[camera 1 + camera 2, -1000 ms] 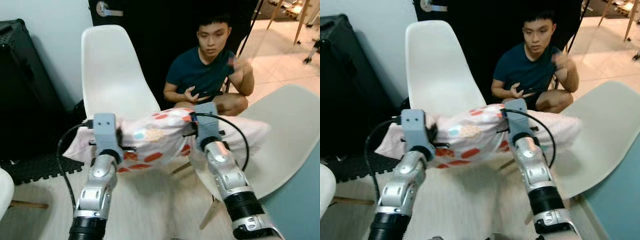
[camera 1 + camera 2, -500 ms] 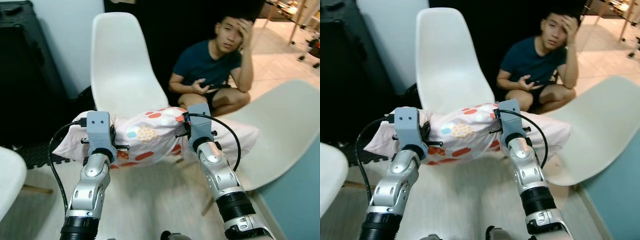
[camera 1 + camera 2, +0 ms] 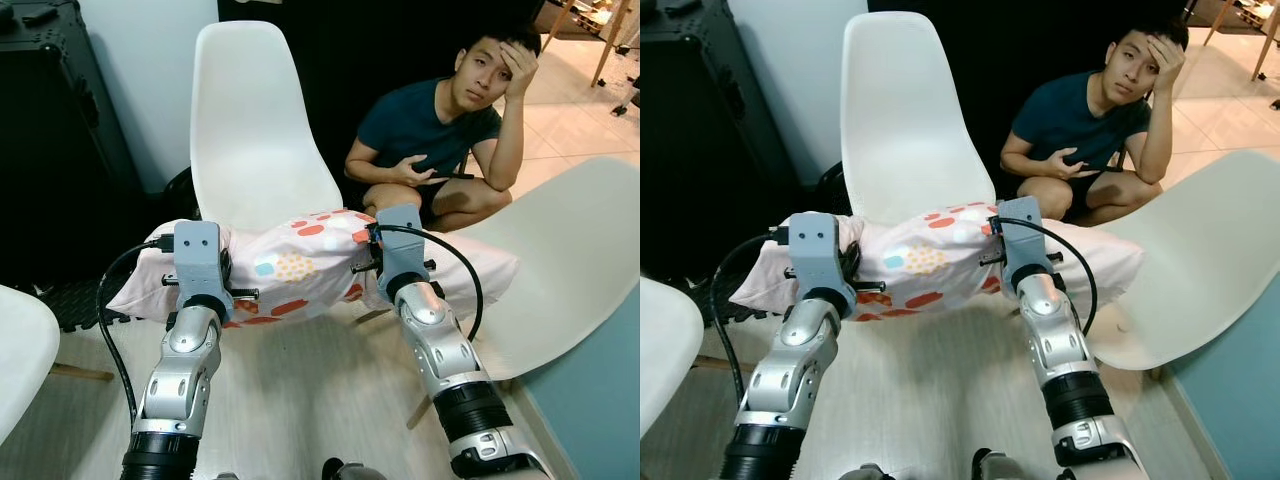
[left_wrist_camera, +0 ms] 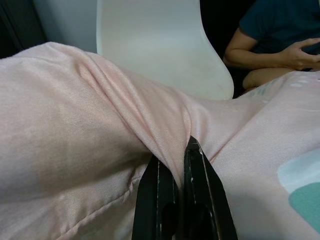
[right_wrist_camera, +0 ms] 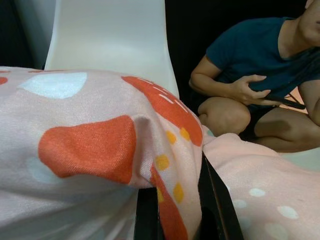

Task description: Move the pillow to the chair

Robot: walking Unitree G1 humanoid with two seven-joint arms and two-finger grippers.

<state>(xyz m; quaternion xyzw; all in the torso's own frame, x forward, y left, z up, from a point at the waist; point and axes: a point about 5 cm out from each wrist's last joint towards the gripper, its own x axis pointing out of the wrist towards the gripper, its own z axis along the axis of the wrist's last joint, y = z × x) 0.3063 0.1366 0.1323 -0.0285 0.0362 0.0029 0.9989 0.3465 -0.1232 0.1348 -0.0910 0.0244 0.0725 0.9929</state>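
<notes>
A pale pink pillow (image 3: pixel 300 265) with orange, blue and yellow spots hangs in the air between my two arms, in front of a white shell chair (image 3: pixel 255 130). My left gripper (image 4: pixel 175 157) is shut on a fold of the pillow's plain pink cloth near its left end. My right gripper (image 5: pixel 172 182) is shut on the spotted cloth near the pillow's middle right. The pillow's right end (image 3: pixel 490 265) droops over the edge of a second white chair (image 3: pixel 575 255). The first chair's seat (image 4: pixel 165 65) lies just beyond the pillow.
A person (image 3: pixel 440 130) in a dark teal shirt squats behind the pillow, right of the white chair, one hand at the head. A black case (image 3: pixel 50 130) stands at the left. Another white seat (image 3: pixel 20 340) juts in at the lower left. A teal surface (image 3: pixel 600 400) borders the right.
The camera has shifted slightly, so the chair and person sit a little to the right. Both grippers keep their hold on the pillow. The person's head has tilted onto the hand.
</notes>
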